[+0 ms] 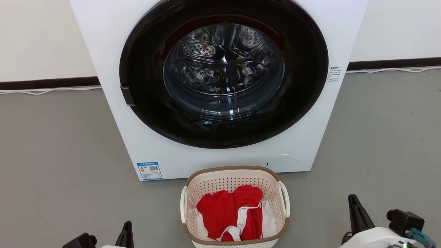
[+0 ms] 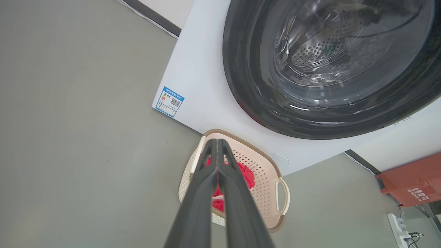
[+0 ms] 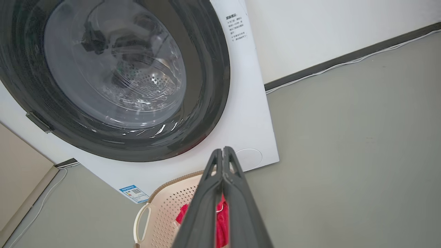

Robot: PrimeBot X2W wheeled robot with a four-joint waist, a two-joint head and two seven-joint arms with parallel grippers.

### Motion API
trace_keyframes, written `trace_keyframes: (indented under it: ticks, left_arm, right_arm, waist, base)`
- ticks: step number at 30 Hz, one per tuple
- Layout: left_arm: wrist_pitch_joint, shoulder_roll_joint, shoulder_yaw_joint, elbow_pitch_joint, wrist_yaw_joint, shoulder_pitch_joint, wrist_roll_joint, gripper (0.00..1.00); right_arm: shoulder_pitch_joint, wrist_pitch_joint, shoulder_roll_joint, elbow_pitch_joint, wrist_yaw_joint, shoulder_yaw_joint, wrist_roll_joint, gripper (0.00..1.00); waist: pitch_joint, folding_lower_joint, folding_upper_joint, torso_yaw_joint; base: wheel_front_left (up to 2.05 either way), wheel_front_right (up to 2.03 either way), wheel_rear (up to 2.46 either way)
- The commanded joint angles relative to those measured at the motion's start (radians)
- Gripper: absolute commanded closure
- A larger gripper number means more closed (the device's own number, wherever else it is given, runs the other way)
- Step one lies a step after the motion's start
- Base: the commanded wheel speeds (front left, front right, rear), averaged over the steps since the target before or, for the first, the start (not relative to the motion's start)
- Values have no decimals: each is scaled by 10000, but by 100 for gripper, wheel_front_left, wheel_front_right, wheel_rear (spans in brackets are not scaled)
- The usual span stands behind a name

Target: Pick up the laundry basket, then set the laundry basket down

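Observation:
The laundry basket (image 1: 235,179), cream-white and perforated with a brown rim and white side handles, stands on the grey floor just in front of the washer. Red and white clothes (image 1: 231,210) lie inside it. My left gripper (image 1: 126,230) sits at the lower left of the head view, left of the basket and apart from it. In the left wrist view the left gripper (image 2: 217,142) has its fingers pressed together, empty, above the basket (image 2: 262,179). My right gripper (image 1: 355,203) is at the lower right, apart from the basket. The right gripper (image 3: 223,151) is shut and empty, with the basket (image 3: 165,203) below it.
A white front-loading washer (image 1: 113,41) with a closed dark round door (image 1: 224,72) stands right behind the basket. White cables run along the dark baseboard (image 1: 48,83). A red box (image 2: 413,182) and a power strip (image 2: 398,225) lie on the floor in the left wrist view.

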Motion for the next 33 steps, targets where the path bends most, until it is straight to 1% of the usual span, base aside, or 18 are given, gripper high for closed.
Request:
trace_keyframes:
  ticks: [1, 7, 33]
  left_arm:
    - [87, 38, 167, -337, -106, -459, -280, 100]
    - [292, 33, 273, -500, -194, -503, -946, 100]
    - [1027, 16, 655, -1080, -506, -658, -3311, 100]
  right_arm:
    - [-377, 132, -62, -351, 17, -3, 415, 100]
    - [-394, 332, -65, -496, 21, -10, 1345, 100]
    - [-460, 1049, -73, -1008, 36, -43, 4649, 100]
  waist:
    - [9, -1, -1, 6]
    - [47, -1, -1, 27]
    - [181, -1, -1, 104]
  base:
    - [0, 0, 0]
    - [0, 0, 0]
    - [0, 0, 0]
